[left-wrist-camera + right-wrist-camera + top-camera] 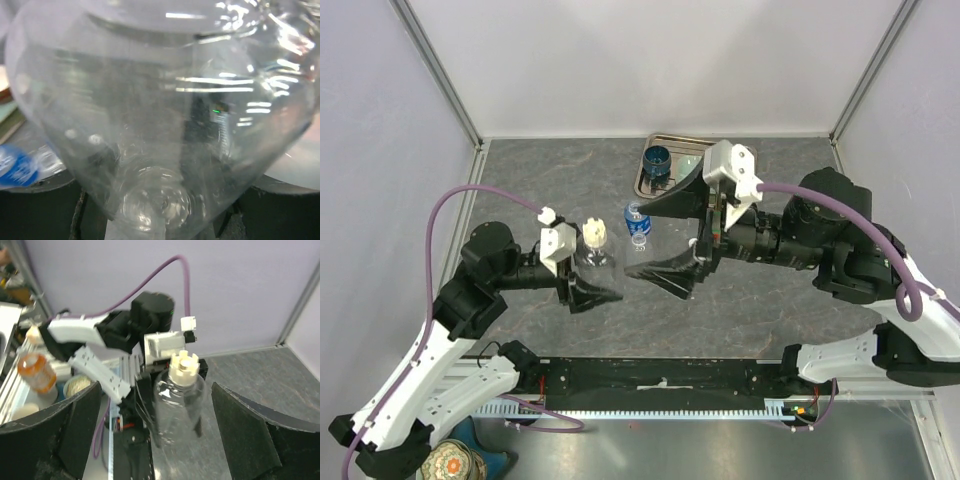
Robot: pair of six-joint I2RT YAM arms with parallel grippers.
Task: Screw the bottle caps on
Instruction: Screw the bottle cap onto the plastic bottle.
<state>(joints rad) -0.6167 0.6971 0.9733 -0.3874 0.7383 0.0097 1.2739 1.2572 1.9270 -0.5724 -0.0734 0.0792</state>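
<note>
A clear bottle (pixel 596 262) stands upright in my left gripper (pixel 592 272), which is shut on its body. The same bottle (pixel 160 125) fills the left wrist view. A cream notched bottle cap (pixel 596 232) sits on its neck, and the right wrist view shows this cap (pixel 184 367) too. My right gripper (pixel 636 240) is open wide to the right of that bottle and holds nothing; its black fingers (pixel 250 435) stand either side of the clear bottle (pixel 177 412). A small bottle with a blue label (pixel 638 222) stands on the table between them in the top view.
A metal tray (pixel 685 160) at the back holds a dark blue cup (pixel 657 160). The blue-labelled bottle (pixel 17 167) is at the left edge of the left wrist view. An orange bottle (pixel 36 372) and a bowl (pixel 77 385) lie beyond the table's near-left corner.
</note>
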